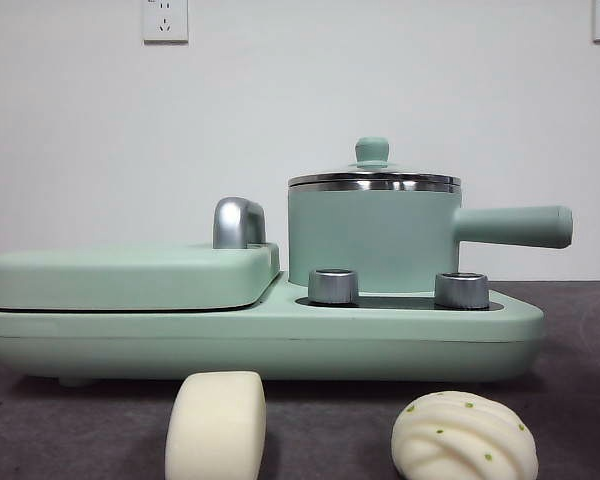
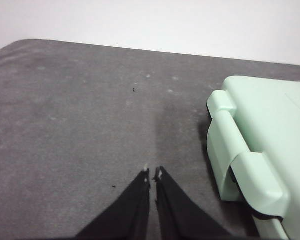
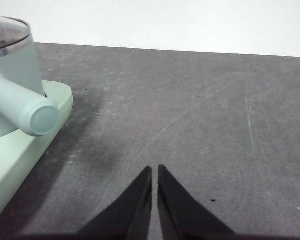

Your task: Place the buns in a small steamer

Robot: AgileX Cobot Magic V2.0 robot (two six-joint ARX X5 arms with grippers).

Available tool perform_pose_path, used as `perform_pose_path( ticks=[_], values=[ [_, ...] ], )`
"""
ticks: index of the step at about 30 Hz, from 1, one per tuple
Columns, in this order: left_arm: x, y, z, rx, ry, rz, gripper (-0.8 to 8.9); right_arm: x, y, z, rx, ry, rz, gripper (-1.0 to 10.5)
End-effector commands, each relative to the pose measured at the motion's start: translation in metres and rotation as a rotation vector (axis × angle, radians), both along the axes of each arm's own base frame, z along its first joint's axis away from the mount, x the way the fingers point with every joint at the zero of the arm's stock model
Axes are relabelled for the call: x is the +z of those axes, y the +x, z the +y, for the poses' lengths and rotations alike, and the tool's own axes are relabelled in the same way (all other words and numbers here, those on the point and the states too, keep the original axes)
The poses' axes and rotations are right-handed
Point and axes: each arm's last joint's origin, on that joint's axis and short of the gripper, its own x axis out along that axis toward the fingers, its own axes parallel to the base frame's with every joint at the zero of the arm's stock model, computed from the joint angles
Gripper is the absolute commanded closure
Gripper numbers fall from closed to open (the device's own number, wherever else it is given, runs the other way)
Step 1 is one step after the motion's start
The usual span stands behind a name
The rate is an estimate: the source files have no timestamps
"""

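I see the smooth oblong bun (image 1: 216, 425) and the ridged, green-specked bun (image 1: 464, 437) lying apart on the grey felt-like table (image 1: 580, 400), in front of the glossy mint cooker base (image 1: 280, 340). The steamer (image 1: 372, 238) sits lidded on it, handle (image 1: 515, 226) jutting sideways. My left gripper (image 2: 153, 174) and right gripper (image 3: 154, 170) have jaws pressed together over bare table beside the cooker's ends.
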Motion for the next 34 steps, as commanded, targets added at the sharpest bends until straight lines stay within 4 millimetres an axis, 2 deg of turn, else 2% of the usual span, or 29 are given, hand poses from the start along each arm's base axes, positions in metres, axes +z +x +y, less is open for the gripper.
perform_pose_path(
  ticks=[1, 7, 11, 15, 24, 28, 34],
  values=[
    [-0.002, 0.001, 0.0, 0.01, -0.044, -0.023, 7.89, -0.001, 0.0, 0.0, 0.004, -0.009, -0.002, 9.3],
    [0.004, 0.002, 0.0, 0.016, -0.105, -0.082, 7.95, -0.001, 0.0, 0.0, 0.003, 0.003, -0.004, 9.3],
    [0.006, 0.002, 0.0, 0.012, -0.179, -0.083, 7.98, 0.001, 0.0, 0.0, -0.017, 0.171, -0.008, 9.3],
    [0.018, -0.001, -0.003, -0.031, -0.18, -0.071, 7.97, 0.011, -0.001, 0.002, 0.038, 0.239, -0.027, 9.3],
    [0.061, 0.004, -0.011, -0.137, -0.179, 0.008, 7.97, 0.066, -0.006, 0.003, 0.063, 0.31, -0.073, 9.3],
    [0.085, 0.015, -0.019, -0.232, -0.148, 0.047, 7.97, 0.1, -0.008, 0.004, 0.085, 0.304, -0.019, 9.3],
    [0.125, 0.036, -0.031, -0.349, -0.063, 0.129, 7.97, 0.144, -0.001, 0.008, 0.242, 0.241, 0.089, 9.3]
  ],
)
